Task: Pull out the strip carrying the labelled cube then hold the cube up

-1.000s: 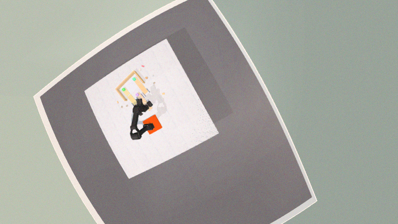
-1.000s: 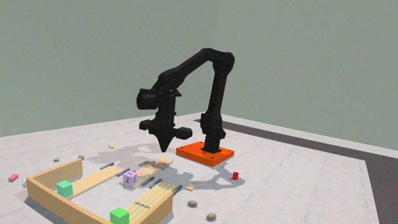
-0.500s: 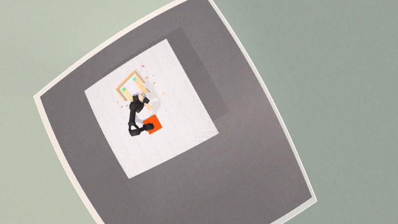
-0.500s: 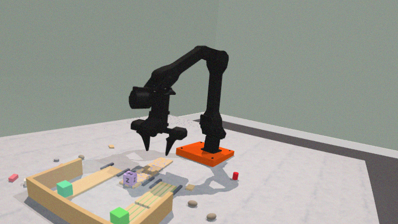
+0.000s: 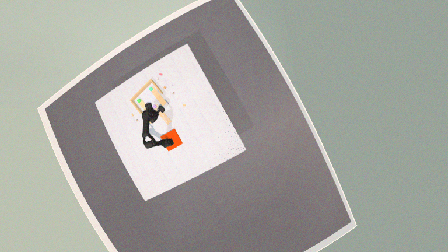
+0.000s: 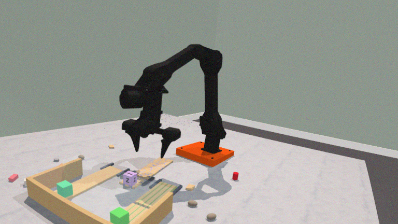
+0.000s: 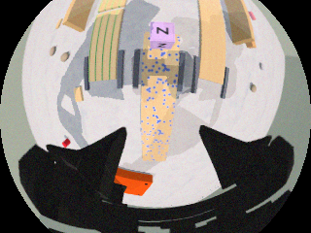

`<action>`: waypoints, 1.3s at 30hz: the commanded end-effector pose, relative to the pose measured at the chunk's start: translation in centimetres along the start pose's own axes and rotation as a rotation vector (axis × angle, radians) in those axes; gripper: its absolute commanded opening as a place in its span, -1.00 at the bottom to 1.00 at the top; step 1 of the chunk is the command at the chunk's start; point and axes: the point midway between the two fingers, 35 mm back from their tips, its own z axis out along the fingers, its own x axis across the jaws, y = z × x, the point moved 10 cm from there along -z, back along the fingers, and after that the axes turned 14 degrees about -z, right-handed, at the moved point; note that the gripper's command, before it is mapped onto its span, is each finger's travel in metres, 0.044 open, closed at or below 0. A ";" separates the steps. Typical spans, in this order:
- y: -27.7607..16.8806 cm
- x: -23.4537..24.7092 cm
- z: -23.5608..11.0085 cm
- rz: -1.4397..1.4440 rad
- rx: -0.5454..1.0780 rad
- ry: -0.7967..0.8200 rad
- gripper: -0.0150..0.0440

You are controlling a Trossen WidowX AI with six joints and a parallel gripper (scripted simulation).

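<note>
A purple cube labelled Z point(image 6: 129, 177) point(image 7: 161, 34) sits on the far end of a speckled tan strip point(image 6: 154, 167) point(image 7: 158, 111). The strip reaches out of the open side of a wooden frame point(image 6: 52, 204) point(image 7: 85, 0) towards the arm's base. My gripper point(image 6: 148, 153) point(image 7: 165, 130) point(image 5: 155, 106) is open and empty. It hangs above the strip's near end, short of the cube. A plain strip point(image 6: 90, 179) point(image 7: 214, 39) carries a green cube point(image 6: 64, 188). A striped strip point(image 6: 152, 195) point(image 7: 104, 46) carries another green cube point(image 6: 119, 215).
The orange arm base point(image 6: 205, 153) stands behind the strips. Dark guide bars point(image 6: 107, 165) flank the strips. A red cylinder point(image 6: 235, 176), a tan block point(image 6: 190, 186), two pebbles point(image 6: 192, 203) point(image 6: 211, 216) and a pink block point(image 6: 13, 177) lie scattered on the white table.
</note>
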 end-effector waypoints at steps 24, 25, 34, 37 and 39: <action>8.4 -2.4 -1.0 0.004 -0.005 0.004 1.00; 8.7 -2.4 -1.1 0.004 -0.006 0.004 1.00; 11.4 -2.7 -1.1 0.004 -0.008 0.003 1.00; 11.5 -2.7 -1.1 0.004 -0.008 0.003 0.91; 11.5 -2.8 -0.9 0.004 -0.008 0.003 0.73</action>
